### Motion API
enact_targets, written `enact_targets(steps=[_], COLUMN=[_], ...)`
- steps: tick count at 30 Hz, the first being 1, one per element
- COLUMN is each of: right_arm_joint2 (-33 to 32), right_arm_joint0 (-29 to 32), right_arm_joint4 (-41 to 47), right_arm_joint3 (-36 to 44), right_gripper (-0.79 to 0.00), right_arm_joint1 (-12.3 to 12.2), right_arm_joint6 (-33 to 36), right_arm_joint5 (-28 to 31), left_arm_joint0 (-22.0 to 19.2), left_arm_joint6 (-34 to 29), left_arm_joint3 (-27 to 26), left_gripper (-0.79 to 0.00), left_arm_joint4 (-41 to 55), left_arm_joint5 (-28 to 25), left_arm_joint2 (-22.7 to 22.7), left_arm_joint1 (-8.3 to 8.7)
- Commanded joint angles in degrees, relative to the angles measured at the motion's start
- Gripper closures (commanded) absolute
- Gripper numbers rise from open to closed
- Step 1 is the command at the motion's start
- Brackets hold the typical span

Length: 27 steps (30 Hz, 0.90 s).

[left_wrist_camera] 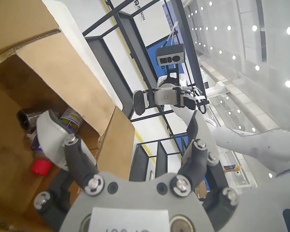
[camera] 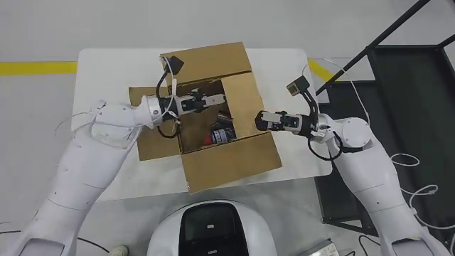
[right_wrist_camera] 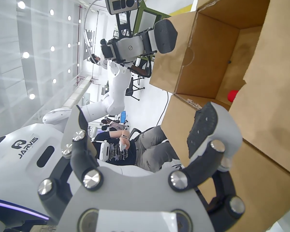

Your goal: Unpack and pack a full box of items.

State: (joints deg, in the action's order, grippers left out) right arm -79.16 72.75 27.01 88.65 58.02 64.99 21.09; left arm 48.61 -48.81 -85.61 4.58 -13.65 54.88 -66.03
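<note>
An open cardboard box (camera: 213, 64) stands on the white table (camera: 291, 67) with its right flap folded in and the others folded out. Inside lie a can with a purple and yellow label (left_wrist_camera: 71, 119), a dark cylinder (left_wrist_camera: 24, 119) and a bottle with a red cap (left_wrist_camera: 41, 166), grouped at the box's near right (camera: 222, 132). My left gripper (camera: 219, 100) hangs open over the box opening (left_wrist_camera: 123, 131), empty, its fingers above the items. My right gripper (camera: 258, 121) is open and empty at the box's right wall (right_wrist_camera: 140, 126), just outside it. The red cap (right_wrist_camera: 233, 95) peeks past a flap.
A black metal rack (camera: 398, 78) stands off the table's right side. The near flap (camera: 227, 162) reaches the table's front edge. A yellow line (camera: 35, 67) runs across the floor at the left. Bare table lies right of the box.
</note>
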Motion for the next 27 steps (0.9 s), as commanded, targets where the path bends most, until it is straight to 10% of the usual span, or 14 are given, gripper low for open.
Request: enact_targets(steps=[1,11,27], right_arm_joint2=[-0.43,0.22,1.45], right_arm_joint0=[0.53,0.87,0.27], right_arm_joint4=[0.03,0.24,0.44], right_arm_joint3=[0.38,0.69,-0.93], right_gripper=[-0.785,-0.785,-0.785], right_arm_joint1=[-0.11,-0.12,-0.09], right_arm_joint6=[0.0,-0.42,-0.27], right_arm_joint5=[-0.09,-0.34,-0.68], left_arm_joint0=[-1.91,-8.64,-14.17], left_arm_joint6=[0.33,1.09,8.14], left_arm_joint3=[-0.38,1.36,22.65], left_gripper=[-0.785,-0.785,-0.785], left_arm_joint4=[-0.8,-1.89,-0.91], left_arm_joint5=[0.01,4.2,2.24], left_arm_joint2=[-1.77,-6.86,-18.0], left_arm_joint1=[-0.58,-2.93,-9.4])
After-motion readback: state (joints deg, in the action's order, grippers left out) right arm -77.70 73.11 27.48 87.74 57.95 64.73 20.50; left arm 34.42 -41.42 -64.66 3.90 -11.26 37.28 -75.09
